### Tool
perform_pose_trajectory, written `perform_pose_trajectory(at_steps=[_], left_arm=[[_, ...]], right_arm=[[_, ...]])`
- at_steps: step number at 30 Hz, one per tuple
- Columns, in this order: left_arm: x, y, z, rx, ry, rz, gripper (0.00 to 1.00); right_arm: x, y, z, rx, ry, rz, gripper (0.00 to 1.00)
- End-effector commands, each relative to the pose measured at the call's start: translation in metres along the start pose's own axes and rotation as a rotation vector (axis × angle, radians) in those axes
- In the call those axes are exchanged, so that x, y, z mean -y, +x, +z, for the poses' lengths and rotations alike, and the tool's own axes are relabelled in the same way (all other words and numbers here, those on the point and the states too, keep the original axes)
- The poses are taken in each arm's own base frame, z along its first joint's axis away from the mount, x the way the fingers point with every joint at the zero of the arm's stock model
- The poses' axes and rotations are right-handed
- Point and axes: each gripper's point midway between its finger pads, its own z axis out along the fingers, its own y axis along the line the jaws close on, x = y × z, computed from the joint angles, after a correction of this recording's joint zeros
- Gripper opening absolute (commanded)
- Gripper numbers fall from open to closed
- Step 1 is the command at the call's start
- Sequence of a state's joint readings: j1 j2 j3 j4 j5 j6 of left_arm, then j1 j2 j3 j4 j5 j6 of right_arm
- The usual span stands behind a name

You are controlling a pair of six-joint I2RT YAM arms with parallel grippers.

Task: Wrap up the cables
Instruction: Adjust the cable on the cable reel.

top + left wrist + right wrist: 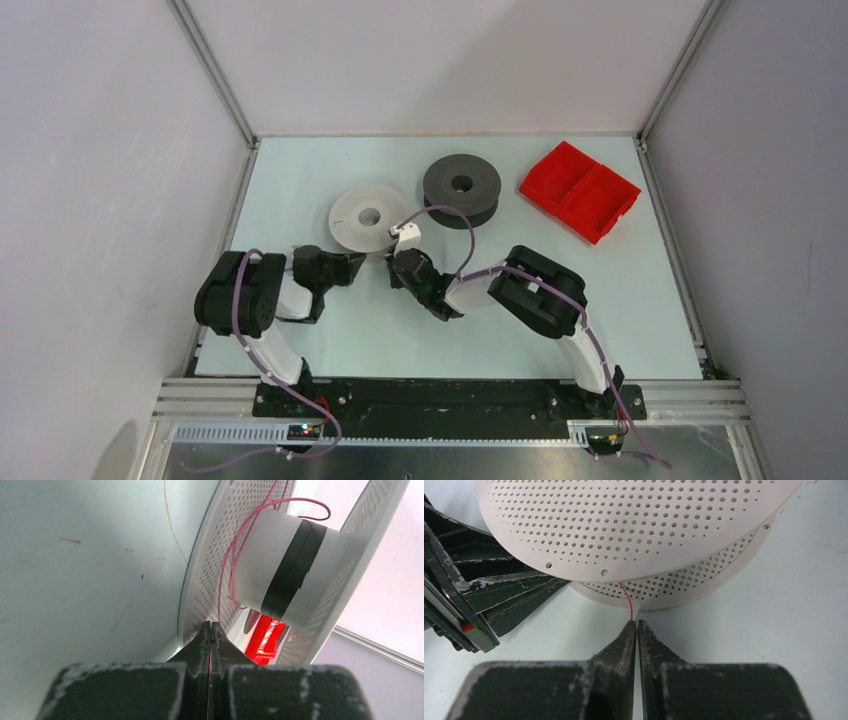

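Table (340, 345): white spool (368, 218) flat; strand (627, 601) straight, radial, into right claw (638, 624).

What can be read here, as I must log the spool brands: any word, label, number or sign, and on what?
None can be read. The white spool, the dark grey spool and the red tray show no print; the black band on the white spool's hub, beside the pink filament, is blank.

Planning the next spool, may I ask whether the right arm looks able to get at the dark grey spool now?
Probably yes: the dark grey spool lies close beyond the right tool, nothing between them. But that tool is shut on the white spool's pink strand and must release first.
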State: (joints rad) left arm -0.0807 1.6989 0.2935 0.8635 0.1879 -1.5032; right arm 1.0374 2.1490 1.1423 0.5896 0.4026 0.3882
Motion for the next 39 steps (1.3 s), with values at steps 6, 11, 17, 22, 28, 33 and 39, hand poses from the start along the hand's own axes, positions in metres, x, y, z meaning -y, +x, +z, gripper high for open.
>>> perform_pose_trajectory(at_steps=[6, 11, 17, 22, 28, 33, 39], left_arm=[[0.011, 0.0, 0.008, 0.014, 0.059, -0.013, 0.0], [0.016, 0.0, 0.011, 0.013, 0.074, -0.01, 0.0], [0.018, -0.001, 0.014, 0.017, 0.079, -0.003, 0.0], [0.022, -0.002, 0.015, 0.017, 0.089, 0.0, 0.0], [0.027, -0.002, 0.02, 0.014, 0.098, -0.004, 0.0], [0.022, -0.003, 0.022, 0.019, 0.084, -0.005, 0.0], [0.013, -0.003, 0.025, 0.019, 0.059, -0.016, 0.0]], right_arm=[[-0.003, -0.007, -0.012, 0.005, -0.012, -0.018, 0.09], [-0.003, -0.006, -0.018, 0.014, -0.018, -0.034, 0.09], [-0.004, -0.008, -0.025, 0.024, -0.022, -0.055, 0.09], [-0.001, -0.01, -0.031, 0.051, -0.01, -0.071, 0.09], [0.005, -0.008, -0.035, 0.064, 0.005, -0.078, 0.09], [0.007, -0.009, -0.037, 0.075, 0.01, -0.073, 0.09], [0.008, -0.011, -0.038, 0.082, 0.013, -0.073, 0.1]])
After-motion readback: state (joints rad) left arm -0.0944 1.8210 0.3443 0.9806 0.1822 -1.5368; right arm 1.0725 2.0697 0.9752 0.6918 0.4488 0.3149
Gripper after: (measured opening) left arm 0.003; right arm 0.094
